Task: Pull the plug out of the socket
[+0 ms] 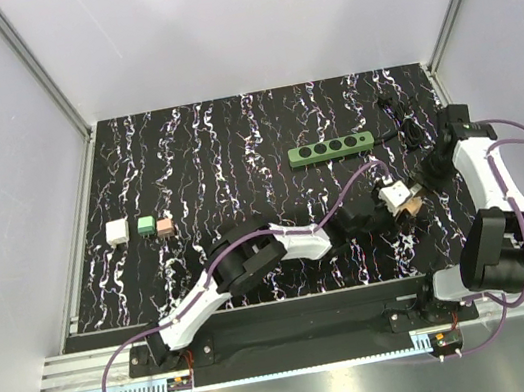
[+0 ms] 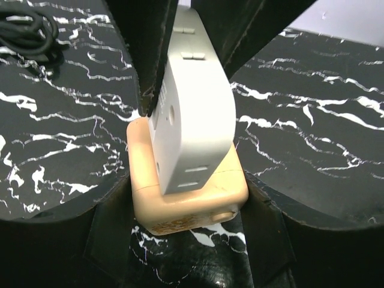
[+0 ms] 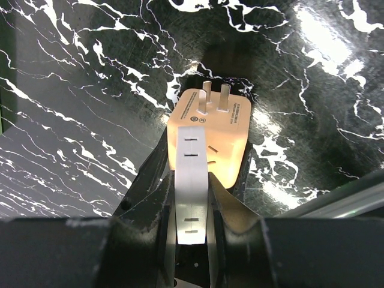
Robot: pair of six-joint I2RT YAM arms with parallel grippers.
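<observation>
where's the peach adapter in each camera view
Top external: peach adapter right of centre, below the green power strip.
Left wrist: lower centre.
Right wrist: centre, prongs pointing up.
Shared landmark: the white adapter pressed against it, in all three.

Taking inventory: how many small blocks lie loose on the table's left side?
3, in a row: white block, green block in the middle, pinkish block on the right. None appears hidden.

Right gripper (image 3: 191, 191) clamped on an edge-on white plug (image 3: 191, 174), its far end against a peach adapter (image 3: 229, 138), two metal prongs (image 3: 215, 96) pointing away, black white-veined table (image 3: 72, 90) beneath, metal rail (image 3: 342, 201) lower right.
</observation>
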